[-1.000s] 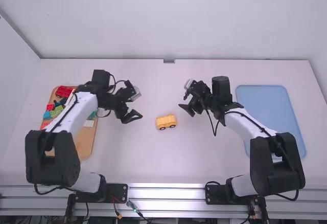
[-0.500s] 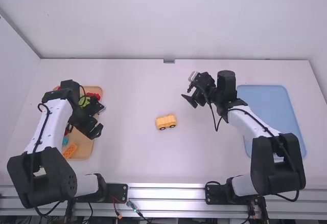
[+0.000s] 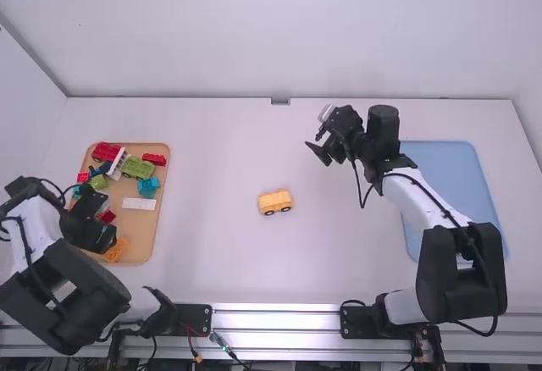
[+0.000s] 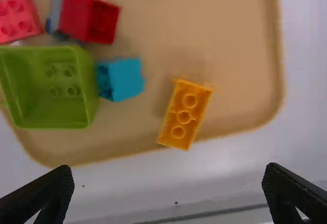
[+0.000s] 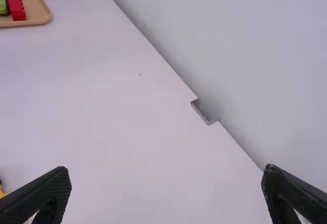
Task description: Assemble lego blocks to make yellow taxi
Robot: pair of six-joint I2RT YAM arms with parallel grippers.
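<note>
Your left gripper (image 3: 107, 237) is over the near end of the tan tray (image 3: 144, 234), its jaws spread wide with nothing between the tips; in the left wrist view the orange block (image 4: 185, 113) lies past the fingertips, in line with the gap between them and touching neither; it rests at a slant beside the tray's rim, round studs showing. Your right gripper (image 3: 318, 152) hangs well apart from the yellow car body (image 3: 274, 202), its jaws also parted and holding nothing; the car body stands upright on the white table (image 3: 229, 252), dark wheels showing, between your two arms.

In the tan tray, the left wrist view gives you a hollow green box (image 4: 46, 98) beside a turquoise block (image 4: 122, 79), with a dark red block (image 4: 88, 18) and a studded pinkish-red block (image 4: 18, 18) near them; farther up the tray in the high view you have a green vehicle (image 3: 136, 167), a red piece (image 3: 154, 159), a teal block (image 3: 148, 187) and a flat white piece (image 3: 139, 204); the blue tray (image 3: 445, 168) sits beyond your right arm, which covers part of it.
</note>
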